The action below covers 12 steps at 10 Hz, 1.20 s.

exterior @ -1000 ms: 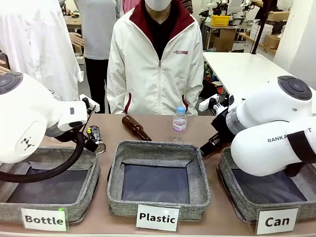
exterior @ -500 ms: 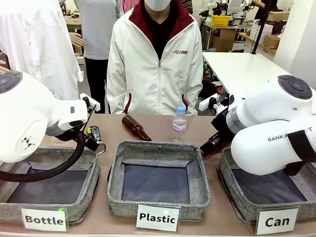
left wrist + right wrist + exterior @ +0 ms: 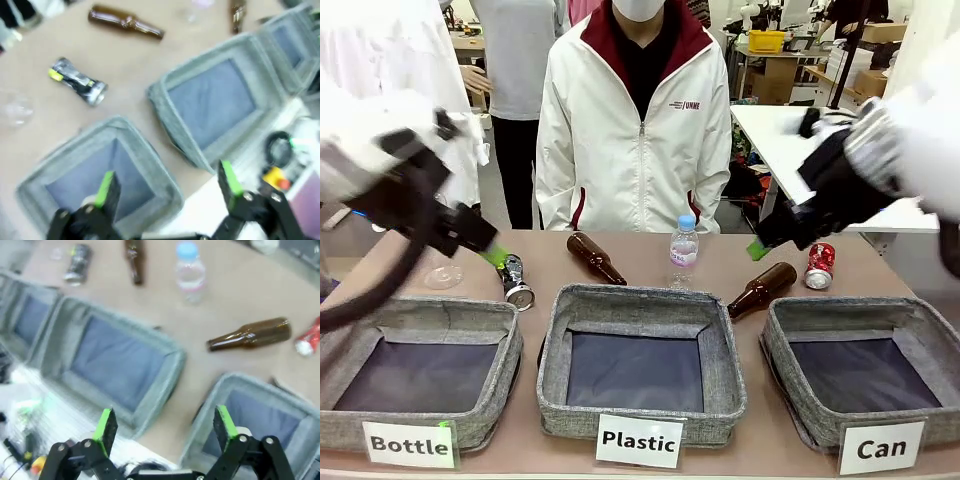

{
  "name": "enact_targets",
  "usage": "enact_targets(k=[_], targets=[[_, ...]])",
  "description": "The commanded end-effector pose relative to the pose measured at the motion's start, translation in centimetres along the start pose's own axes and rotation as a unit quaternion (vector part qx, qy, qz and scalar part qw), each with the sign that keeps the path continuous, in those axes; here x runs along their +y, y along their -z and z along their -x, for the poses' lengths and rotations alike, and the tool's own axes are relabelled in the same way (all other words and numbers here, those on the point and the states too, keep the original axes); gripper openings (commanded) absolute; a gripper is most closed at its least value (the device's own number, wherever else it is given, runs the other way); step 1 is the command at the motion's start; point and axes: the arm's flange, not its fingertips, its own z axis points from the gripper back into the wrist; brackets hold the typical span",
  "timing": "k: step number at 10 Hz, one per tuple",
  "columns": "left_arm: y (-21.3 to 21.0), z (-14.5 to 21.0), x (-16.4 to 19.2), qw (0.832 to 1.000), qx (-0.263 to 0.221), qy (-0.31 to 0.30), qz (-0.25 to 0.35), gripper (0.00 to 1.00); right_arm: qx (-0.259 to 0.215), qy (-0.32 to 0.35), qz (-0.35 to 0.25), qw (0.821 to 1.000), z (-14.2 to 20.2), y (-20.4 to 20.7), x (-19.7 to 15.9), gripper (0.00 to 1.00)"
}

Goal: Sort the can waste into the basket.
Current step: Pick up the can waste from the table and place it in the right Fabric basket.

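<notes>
Both my left gripper (image 3: 166, 179) and right gripper (image 3: 165, 422) gape empty. Crushed red metal can (image 3: 818, 266) lies beyond grey fabric basket (image 3: 850, 310).

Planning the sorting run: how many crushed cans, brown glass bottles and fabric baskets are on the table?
Crushed metal drink cans: 2
Brown glass bottles: 2
Square grey fabric baskets: 3
Total: 7

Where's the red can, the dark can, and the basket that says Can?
red can (image 3: 819, 266): front view, middle of its red side.
dark can (image 3: 513, 280): front view, middle of its printed body.
Can basket (image 3: 860, 306): front view, on its far rim.
</notes>
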Motion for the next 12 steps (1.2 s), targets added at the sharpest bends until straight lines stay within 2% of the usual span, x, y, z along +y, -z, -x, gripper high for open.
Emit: enact_targets(k=[1,2,3,4,6,8,9,10,11,12], targets=[[-5.1,5.9,5.4,0.995,-0.05,-0.005,0.088,1.0,-0.027,0.007,-0.099,0.995,4.3,-4.6,-4.3,1.0],[-6.9,9.0,8.9,0.986,-0.09,-0.047,0.129,1.0,-0.053,0.046,-0.154,0.986,7.1,-6.0,-7.8,1.0],[-7.5,12.0,13.0,0.971,-0.127,-0.094,0.179,1.0,-0.076,0.073,-0.223,0.969,10.0,-6.2,-11.4,1.0],[-7.4,14.8,17.1,0.951,-0.154,-0.149,0.221,1.0,-0.094,0.129,-0.262,0.952,12.9,-5.7,-15.4,1.0],[-6.5,17.1,23.5,0.909,-0.191,-0.209,0.305,1.0,-0.128,0.202,-0.333,0.912,16.4,-4.4,-21.9,1.0],[-2.8,19.9,26.2,0.861,-0.227,-0.261,0.374,1.0,-0.142,0.25,-0.377,0.88,18.3,-3.1,-26.3,1.0],[-2.6,20.0,27.0,0.847,-0.253,-0.284,0.372,1.0,-0.152,0.271,-0.381,0.871,18.4,-2.5,-27.3,1.0],[-2.1,19.7,26.1,0.849,-0.261,-0.35,0.298,1.0,-0.162,0.285,-0.321,0.889,18.1,-2.1,-27.0,1.0],[-4.6,21.3,28.1,0.86,-0.238,-0.281,0.354,1.0,-0.146,0.27,-0.368,0.878,19.5,-4.4,-28.6,1.0],[-4.6,21.3,28.1,0.86,-0.238,-0.281,0.354,1.0,-0.146,0.27,-0.368,0.878,19.5,-4.4,-28.6,1.0]])
